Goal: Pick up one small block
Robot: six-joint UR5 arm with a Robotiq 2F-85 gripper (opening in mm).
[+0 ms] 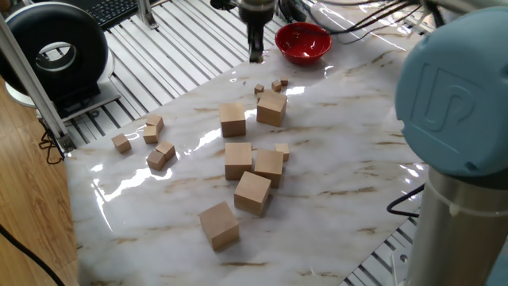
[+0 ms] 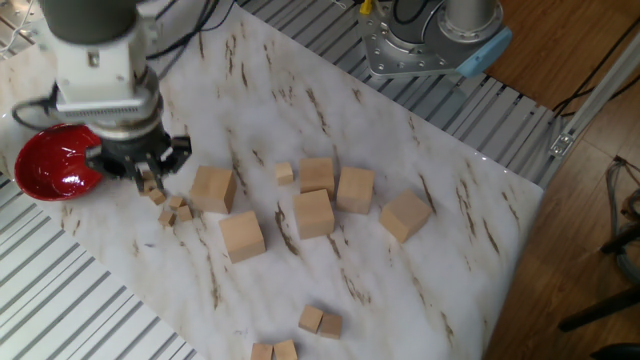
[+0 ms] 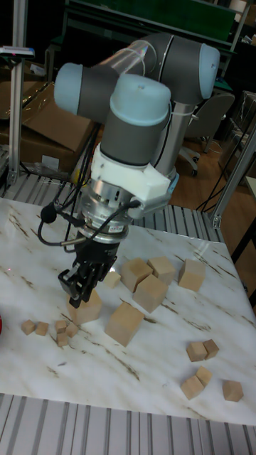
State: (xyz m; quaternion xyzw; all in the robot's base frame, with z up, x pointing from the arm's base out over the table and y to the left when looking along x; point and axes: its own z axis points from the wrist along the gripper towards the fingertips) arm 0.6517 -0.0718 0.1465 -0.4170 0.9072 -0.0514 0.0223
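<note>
One red bowl (image 2: 50,170) marks the left edge of the marble table (image 2: 450,260) in the other fixed view. Just right of it hangs the gripper (image 2: 148,180), its jaws drawn close on what appears to be the small block (image 2: 150,186), a tan speck between the fingertips and clear of the tabletop. The one fixed view agrees: the gripper (image 1: 255,54) is raised above the far table edge, beside the bowl (image 1: 302,41). Directly below and to the right lie the remaining loose small blocks (image 2: 176,208), untouched. Further right stand the large cubes (image 2: 314,213), grouped mid-table, and toward the near edge the mid-sized cubes (image 2: 320,321), well apart from the arm. Judged from these views, the grasp and lift look achieved. What remains is only to confirm that the hold is secure, since the block is too small to see clearly between the fingers.
</note>
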